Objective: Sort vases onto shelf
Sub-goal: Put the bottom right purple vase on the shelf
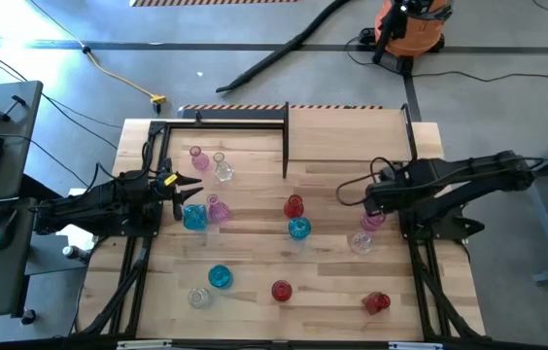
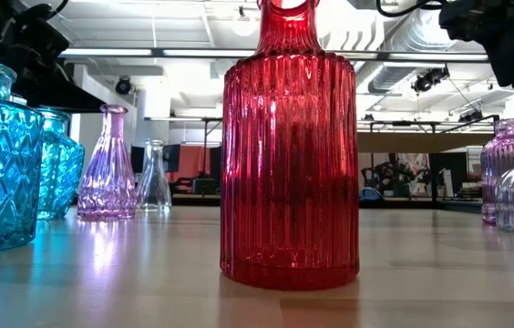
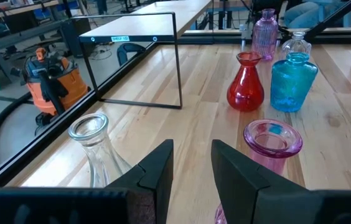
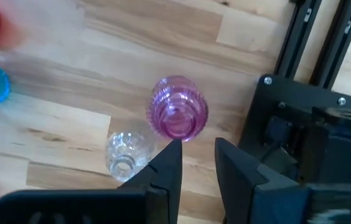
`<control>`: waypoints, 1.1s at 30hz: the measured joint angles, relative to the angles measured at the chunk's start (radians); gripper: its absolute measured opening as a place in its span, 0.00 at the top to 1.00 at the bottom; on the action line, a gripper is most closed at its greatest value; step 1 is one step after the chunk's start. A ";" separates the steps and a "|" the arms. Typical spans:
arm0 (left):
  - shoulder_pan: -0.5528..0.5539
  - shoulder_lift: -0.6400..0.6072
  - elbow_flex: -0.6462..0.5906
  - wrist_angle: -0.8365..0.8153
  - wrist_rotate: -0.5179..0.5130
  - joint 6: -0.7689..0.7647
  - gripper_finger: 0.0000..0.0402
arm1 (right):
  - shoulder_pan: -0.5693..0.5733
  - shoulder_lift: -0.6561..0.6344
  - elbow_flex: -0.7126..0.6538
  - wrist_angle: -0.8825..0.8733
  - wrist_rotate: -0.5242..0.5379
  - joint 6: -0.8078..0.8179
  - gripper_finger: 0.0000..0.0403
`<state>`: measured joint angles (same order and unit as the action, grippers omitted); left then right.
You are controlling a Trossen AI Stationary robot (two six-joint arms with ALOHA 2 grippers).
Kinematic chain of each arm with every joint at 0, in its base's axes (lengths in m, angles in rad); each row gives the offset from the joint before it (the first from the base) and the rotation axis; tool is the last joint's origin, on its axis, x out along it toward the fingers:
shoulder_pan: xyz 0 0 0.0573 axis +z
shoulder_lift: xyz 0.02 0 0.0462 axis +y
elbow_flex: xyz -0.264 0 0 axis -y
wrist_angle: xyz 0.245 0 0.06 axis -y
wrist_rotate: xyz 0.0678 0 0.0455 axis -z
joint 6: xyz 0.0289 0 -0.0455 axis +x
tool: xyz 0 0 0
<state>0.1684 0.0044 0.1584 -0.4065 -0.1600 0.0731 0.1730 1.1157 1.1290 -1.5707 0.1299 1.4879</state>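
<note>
Your right gripper (image 4: 192, 163) hangs above the table (image 1: 332, 292) on its right side, pointing down, its fingers parted by a narrow gap with nothing between them. Just past the fingertips stands a ribbed pink vase (image 4: 178, 116), upright, with a small clear vase (image 4: 126, 155) touching or nearly touching it. The right arm (image 1: 468, 180) reaches in from the right edge, folded low over its base.

Your left gripper (image 3: 191, 171) sits on the left side, held level and pointing across the table, its fingers a small gap apart and empty. A clear vase (image 3: 96, 149) stands just beside one finger and a pink vase (image 3: 272, 142) just beside the other. Farther ahead stand a red vase (image 3: 246, 83) and a blue vase (image 3: 292, 81), close together.

From above, more vases are spread over the table: a blue one (image 1: 220, 277), a red one (image 1: 281, 290) and a red one lying on its side (image 1: 377, 302) near the front edge. The shelf, a raised wooden board on a black frame (image 1: 225, 117), stands at the far edge.
</note>
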 joint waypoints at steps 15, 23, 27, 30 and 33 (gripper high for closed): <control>0.000 0.000 0.000 0.000 0.000 -0.001 0.75 | 0.006 -0.213 -0.212 0.195 -0.003 -0.003 0.81; 0.000 0.000 0.000 0.000 0.000 -0.001 0.75 | 0.006 -0.241 -0.245 0.198 -0.007 -0.004 0.81; 0.000 0.000 0.000 0.000 0.000 0.000 0.75 | 0.006 -0.232 -0.245 0.198 -0.003 -0.005 0.81; 0.000 0.000 0.000 0.000 0.000 0.000 0.75 | 0.006 -0.220 -0.245 0.197 -0.002 -0.009 0.81; 0.000 0.000 0.000 0.000 0.000 -0.001 0.75 | 0.006 -0.206 -0.245 0.198 -0.002 -0.012 0.81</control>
<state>0.1684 0.0044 0.1585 -0.4065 -0.1600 0.0723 0.1787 0.9099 0.8843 -1.3722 0.1280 1.4761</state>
